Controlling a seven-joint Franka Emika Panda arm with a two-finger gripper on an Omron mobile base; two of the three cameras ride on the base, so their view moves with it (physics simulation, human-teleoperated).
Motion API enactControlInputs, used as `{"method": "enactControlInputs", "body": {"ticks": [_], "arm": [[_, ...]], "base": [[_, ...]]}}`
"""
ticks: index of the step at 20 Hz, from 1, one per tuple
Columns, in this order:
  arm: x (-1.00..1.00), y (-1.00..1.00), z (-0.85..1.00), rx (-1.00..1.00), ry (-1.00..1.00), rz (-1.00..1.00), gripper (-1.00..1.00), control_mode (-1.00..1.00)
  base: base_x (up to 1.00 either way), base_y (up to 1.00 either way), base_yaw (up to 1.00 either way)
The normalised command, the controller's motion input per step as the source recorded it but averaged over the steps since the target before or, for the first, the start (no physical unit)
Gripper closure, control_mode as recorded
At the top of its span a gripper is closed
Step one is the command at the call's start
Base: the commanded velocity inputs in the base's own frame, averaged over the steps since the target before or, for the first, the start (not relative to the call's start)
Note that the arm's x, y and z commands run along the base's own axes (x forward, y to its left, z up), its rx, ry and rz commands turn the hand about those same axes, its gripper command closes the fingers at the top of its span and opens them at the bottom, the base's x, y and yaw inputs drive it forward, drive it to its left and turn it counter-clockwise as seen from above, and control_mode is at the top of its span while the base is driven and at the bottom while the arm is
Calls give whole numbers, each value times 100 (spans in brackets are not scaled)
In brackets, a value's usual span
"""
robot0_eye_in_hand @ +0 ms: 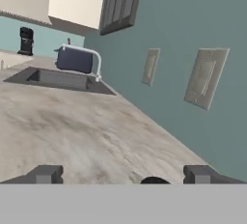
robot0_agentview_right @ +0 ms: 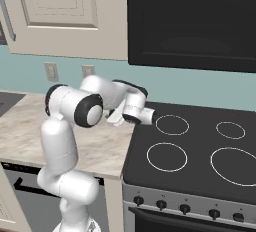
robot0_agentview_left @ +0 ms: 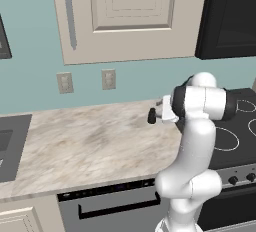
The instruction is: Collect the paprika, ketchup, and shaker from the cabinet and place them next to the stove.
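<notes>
Marble counter (robot0_agentview_left: 90, 141) beside the stove (robot0_agentview_right: 200, 151); jaws spread wide over shaker (robot0_eye_in_hand: 154, 180).

arm folded low, gripper (robot0_eye_in_hand: 123, 175) jaws wide apart

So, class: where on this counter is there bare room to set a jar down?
The marble counter lies bare between the sink and the stove. It is tighter by the stove's edge, where the open gripper hangs over the counter.

Three views: two from behind the arm, one low on the hand.
Your base views flank the white arm (robot0_agentview_left: 192, 146), sharing the marbled beige stone counter (robot0_agentview_left: 90, 143) and flat black glass cooktop (robot0_agentview_right: 195, 151); your hand view skims that counter toward the teal wall (robot0_eye_in_hand: 173, 39).
</notes>
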Motion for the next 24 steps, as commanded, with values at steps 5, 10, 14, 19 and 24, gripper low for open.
{"method": "enactControlInputs", "body": {"ticks": [5,10,14,19,24], "arm": [[-63,0,43,0,-6,-4,-100,-100],[-68,0,55,0,-5,-5,-100,-100],[-67,3,63,0,-2,-7,-100,-100],[-63,13,66,-1,0,-9,-100,-100],[-61,17,57,-2,0,-9,-100,-100]], "base": [[0,0,0],[0,0,0],[0,0,0],[0,0,0],[0,0,0]]}}
